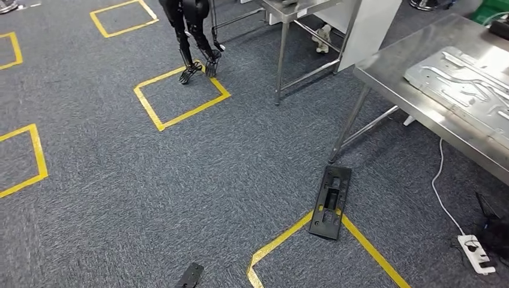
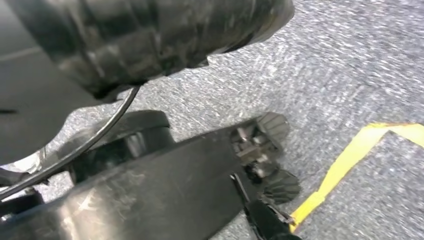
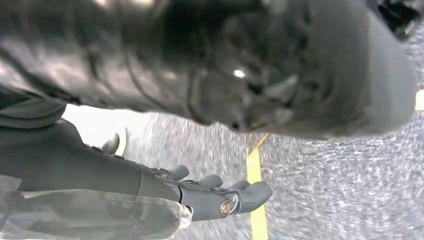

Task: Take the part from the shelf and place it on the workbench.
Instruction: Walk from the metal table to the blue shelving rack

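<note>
Part: a black part [image 1: 330, 203] lies flat on the grey carpet [image 1: 108, 180], across a yellow tape line [image 1: 282, 240], just beside the steel bench [image 1: 420, 66] leg.
Right robot hand [image 3: 220, 197]: empty, fingers loosely spread, above carpet.
Left robot hand [image 2: 262, 150]: grasp cannot be told; a black slab [image 2: 150, 195] blocks it.
Room: yellow floor squares; a metal panel [image 1: 462, 84] on the bench.

Yellow tape squares [image 1: 180, 96] are lining speckled blue-grey carpet [image 1: 150, 180] beside the silver steel workbench [image 1: 420, 78], black part [image 1: 330, 201] lying near.
</note>
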